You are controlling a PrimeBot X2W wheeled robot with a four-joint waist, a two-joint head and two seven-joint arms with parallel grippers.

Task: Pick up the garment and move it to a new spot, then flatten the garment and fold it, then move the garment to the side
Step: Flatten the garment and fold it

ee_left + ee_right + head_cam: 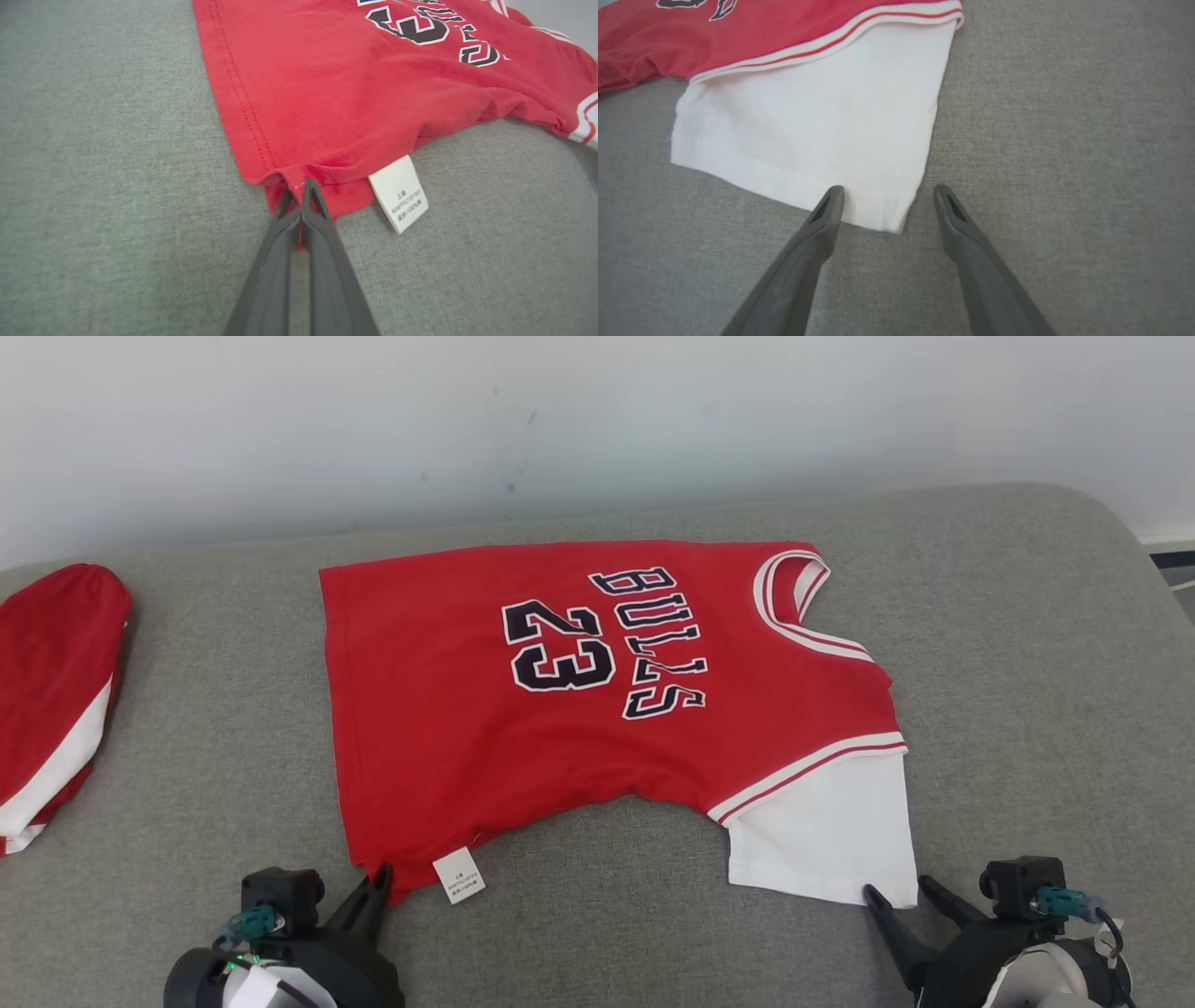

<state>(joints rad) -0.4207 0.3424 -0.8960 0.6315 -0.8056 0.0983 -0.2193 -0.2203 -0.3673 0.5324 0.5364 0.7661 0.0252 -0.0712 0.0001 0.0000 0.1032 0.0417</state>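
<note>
Red cloth garment [448,747], printed with BULLS and 23 in black letters edged in white, lies spread face up across the middle of the grey woven cushion [1027,709]. Its hem points toward my left and its white-and-red trimmed neckline [794,607] toward my right.

My left gripper [378,882] is pinched tight on the near hem corner, with a fold of red cloth caught between its two dark fingers. Just beside that grip a small white care label [458,875] sticks out from the near side edge and lies flat on the cushion. My right gripper [901,893] is spread wide and holds nothing. The near corner of the white short sleeve [831,821] lies on the cushion between its fingertips, and I cannot tell whether either tip touches the cloth. Between the two corners the near edge of the garment draws back in a shallow arc and wrinkles a little.

Well apart to my left, a second red cloth with a white stripe [51,691] rests on the same cushion. A pale wall [560,420] rises behind the cushion.

That second cloth is cut off by the edge of the head view, so I cannot tell what it is. The label's print is too small to read. Whether another sleeve is folded under the garment's far side I cannot tell. The bodies of both my grippers run off the bottom of the head view.
</note>
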